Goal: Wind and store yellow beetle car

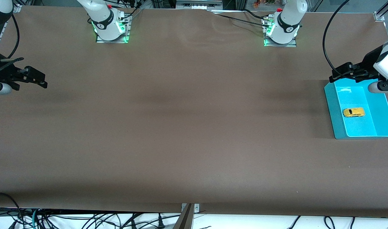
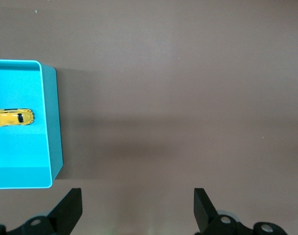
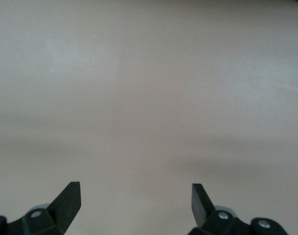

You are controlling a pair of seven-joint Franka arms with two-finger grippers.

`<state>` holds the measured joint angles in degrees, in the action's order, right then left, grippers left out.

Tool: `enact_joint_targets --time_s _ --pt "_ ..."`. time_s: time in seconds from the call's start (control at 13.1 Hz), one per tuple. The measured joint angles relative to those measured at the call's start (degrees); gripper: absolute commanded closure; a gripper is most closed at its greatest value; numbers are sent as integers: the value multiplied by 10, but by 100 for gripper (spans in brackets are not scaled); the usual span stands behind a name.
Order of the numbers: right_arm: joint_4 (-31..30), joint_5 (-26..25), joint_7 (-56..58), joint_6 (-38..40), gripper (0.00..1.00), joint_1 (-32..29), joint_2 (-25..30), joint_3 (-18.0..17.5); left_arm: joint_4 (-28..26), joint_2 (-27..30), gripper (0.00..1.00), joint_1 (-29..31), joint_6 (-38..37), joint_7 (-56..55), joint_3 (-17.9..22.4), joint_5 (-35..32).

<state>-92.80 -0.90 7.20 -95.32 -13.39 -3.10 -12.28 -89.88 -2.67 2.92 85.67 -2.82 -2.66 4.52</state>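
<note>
Jaws fully apart on both, nothing held. Left gripper (image 1: 340, 73) hangs over the teal tray's (image 1: 332, 105) rim; right gripper (image 1: 35, 79) waits over bare table. Yellow beetle car (image 1: 353, 112) sits inside the tray, probably stored already, though winding can't be judged.

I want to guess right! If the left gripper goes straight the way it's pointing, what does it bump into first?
Probably just the bare brown table. The open left gripper points at it, beside the blue tray holding the yellow beetle car, though depth is hard to judge.
</note>
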Motion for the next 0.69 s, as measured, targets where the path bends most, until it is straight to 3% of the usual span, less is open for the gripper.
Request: enact_joint_targets --time_s 0.69 --pt "0 0 0 1 0 0 0 0 0 -6 0 0 -1 -1 -11 0"
